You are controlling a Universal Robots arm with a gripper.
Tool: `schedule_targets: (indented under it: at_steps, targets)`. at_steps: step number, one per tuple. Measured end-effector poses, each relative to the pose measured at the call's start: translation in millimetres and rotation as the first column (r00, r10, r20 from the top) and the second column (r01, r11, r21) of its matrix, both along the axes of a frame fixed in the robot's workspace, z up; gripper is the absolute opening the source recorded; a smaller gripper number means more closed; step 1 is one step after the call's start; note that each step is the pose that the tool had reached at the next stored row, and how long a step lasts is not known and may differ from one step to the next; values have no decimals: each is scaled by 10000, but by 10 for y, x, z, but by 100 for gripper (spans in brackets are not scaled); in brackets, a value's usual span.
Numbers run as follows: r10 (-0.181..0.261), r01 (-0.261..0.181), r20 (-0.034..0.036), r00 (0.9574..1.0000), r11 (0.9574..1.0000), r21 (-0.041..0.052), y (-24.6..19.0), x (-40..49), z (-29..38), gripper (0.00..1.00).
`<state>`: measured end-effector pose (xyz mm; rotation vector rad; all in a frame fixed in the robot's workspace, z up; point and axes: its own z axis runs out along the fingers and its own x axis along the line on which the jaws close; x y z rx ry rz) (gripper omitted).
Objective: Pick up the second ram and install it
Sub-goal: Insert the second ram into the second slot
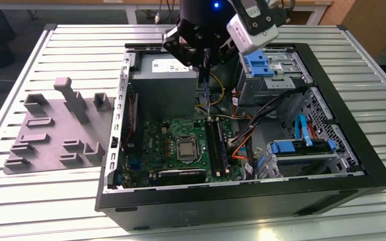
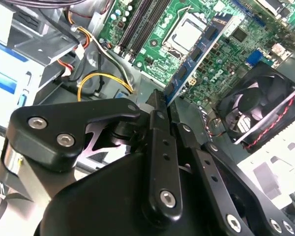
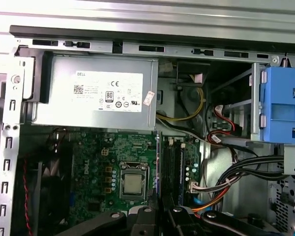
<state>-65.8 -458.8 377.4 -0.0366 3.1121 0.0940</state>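
Note:
My gripper (image 1: 205,64) hangs inside the open computer case (image 1: 354,150), shut on the second ram (image 1: 207,95), a slim bluish board held upright on its end. In the second wrist view the ram (image 2: 196,54) runs out from between the black fingers (image 2: 160,128) toward the motherboard. In the first wrist view it shows edge-on (image 3: 158,167), just beside the long black memory slots (image 3: 173,164). Its lower end hovers near the back end of those slots (image 1: 218,143); I cannot tell whether it touches them.
A grey power supply (image 1: 163,85) stands close beside the gripper. The processor socket (image 1: 185,149) lies beside the slots, with orange and black cables (image 1: 243,145) on their other side. Blue drive cages (image 1: 300,148) fill the exterior view's right. A grey holder block (image 1: 52,125) sits outside the case.

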Motion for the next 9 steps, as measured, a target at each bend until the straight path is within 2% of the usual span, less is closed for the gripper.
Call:
schedule_targets:
  at_steps: [4,9]
  targets:
    - [-144,144,0,9999,9999,0,-11,6,-38,14]
    - [-166,166,0,9999,9999,0,-11,6,-40,14]
